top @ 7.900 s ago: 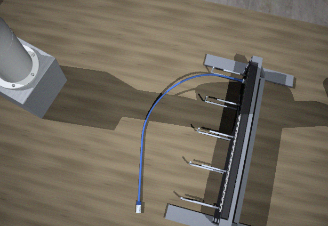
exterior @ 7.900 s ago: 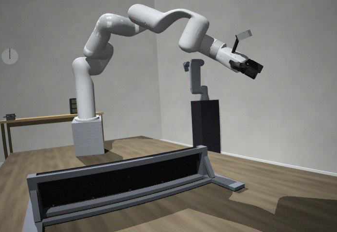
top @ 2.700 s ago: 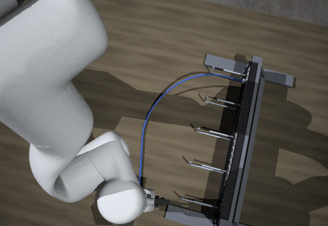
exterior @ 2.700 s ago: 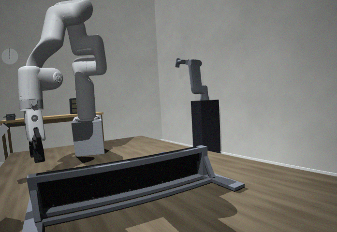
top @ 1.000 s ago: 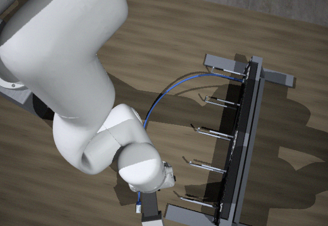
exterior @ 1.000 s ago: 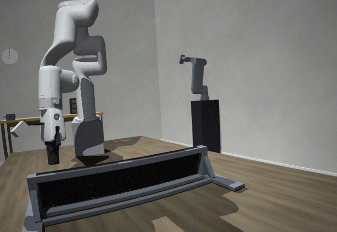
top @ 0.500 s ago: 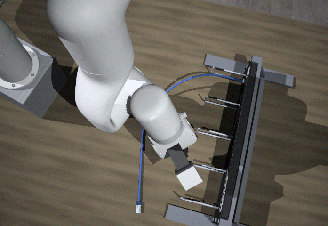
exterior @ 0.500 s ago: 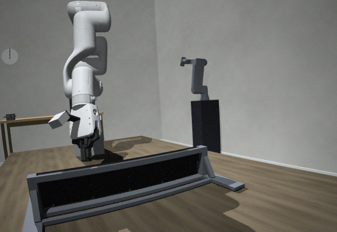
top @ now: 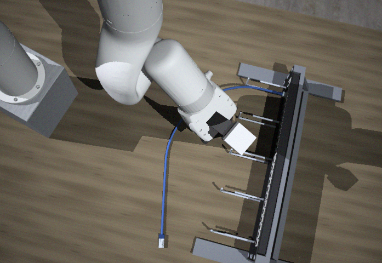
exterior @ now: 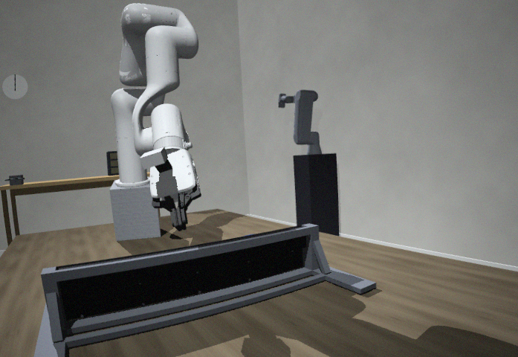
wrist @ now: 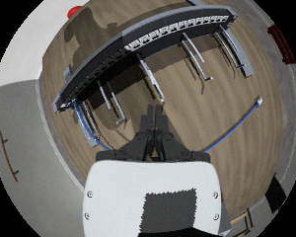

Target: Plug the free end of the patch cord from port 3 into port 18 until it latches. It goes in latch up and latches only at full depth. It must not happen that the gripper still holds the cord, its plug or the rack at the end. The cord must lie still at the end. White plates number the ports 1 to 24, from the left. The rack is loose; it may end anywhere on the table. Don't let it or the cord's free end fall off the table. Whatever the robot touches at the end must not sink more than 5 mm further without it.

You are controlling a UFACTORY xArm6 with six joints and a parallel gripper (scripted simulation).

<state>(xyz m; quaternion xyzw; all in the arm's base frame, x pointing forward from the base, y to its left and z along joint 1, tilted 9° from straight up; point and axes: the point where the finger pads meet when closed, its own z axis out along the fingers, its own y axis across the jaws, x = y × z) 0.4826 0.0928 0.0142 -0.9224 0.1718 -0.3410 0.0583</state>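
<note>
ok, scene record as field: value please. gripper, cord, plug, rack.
gripper: shut, nothing between the fingers, above the table in front of the rack
cord: blue, runs from the rack's far-end port across the table, passing under the arm
free plug: lies on the table, not held, not inserted, well apart from the gripper
rack: upright on its feet, port face toward the arm
task state: plug not yet picked up
</note>
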